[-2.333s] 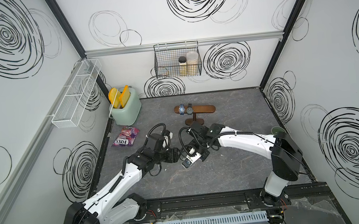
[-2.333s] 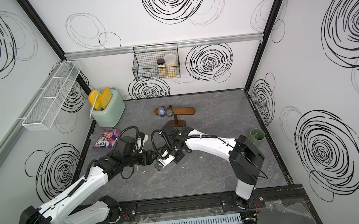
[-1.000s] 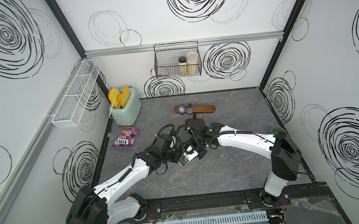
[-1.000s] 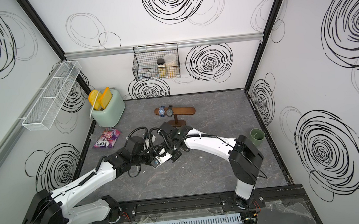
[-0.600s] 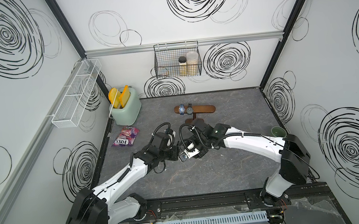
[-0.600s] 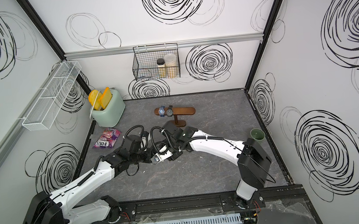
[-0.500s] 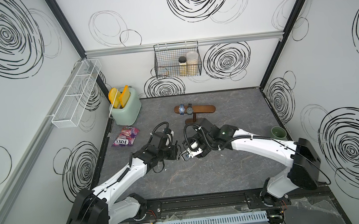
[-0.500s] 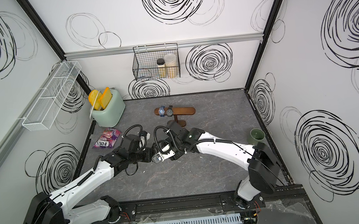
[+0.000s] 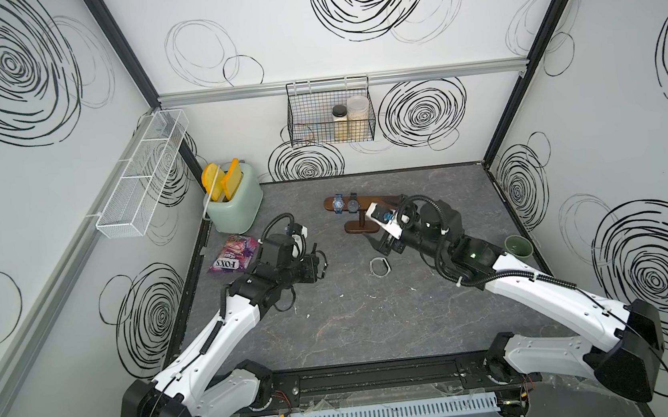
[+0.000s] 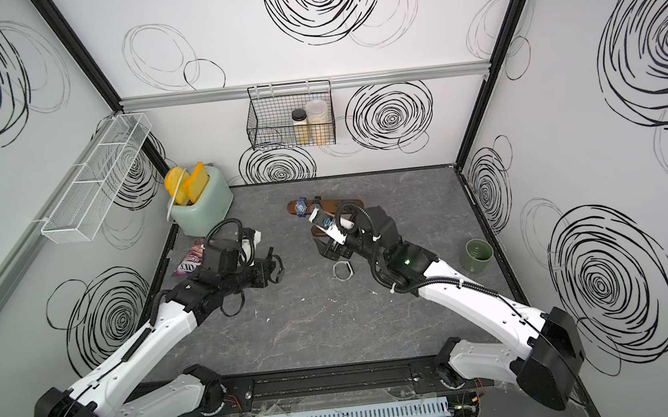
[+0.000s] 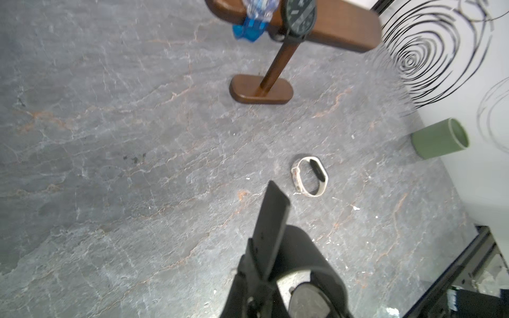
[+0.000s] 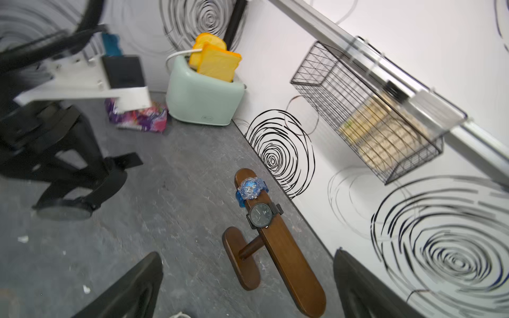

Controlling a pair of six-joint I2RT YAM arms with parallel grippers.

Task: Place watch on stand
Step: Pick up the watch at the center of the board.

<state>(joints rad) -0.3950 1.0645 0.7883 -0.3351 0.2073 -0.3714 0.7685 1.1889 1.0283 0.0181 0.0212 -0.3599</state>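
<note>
- Both arms have drawn apart since half a second ago. Their grippers were then crowded together in front of the stand (image 12: 286,256). Now the left gripper (image 9: 320,262) sits well off to the stand's left, and the right gripper (image 9: 388,246) is just beside the stand's base.
- White watch (image 9: 379,266) lies loose on the table (image 9: 355,320) in front of the stand, near the right gripper and touching neither arm. That spot was covered by the right gripper before.
- Left gripper: jaws closed on the strap of a black watch. Right gripper: jaws spread wide, empty.
- Stand carries a blue watch (image 9: 338,203) and a black watch (image 9: 353,204).
- Risk: the right gripper, this close to the post, may bump the stand and tip it or shake those two watches off.
- Risk: the band is a thin closed loop. A pinch may slip off or squash it, and then it would not thread over the bar's end.
</note>
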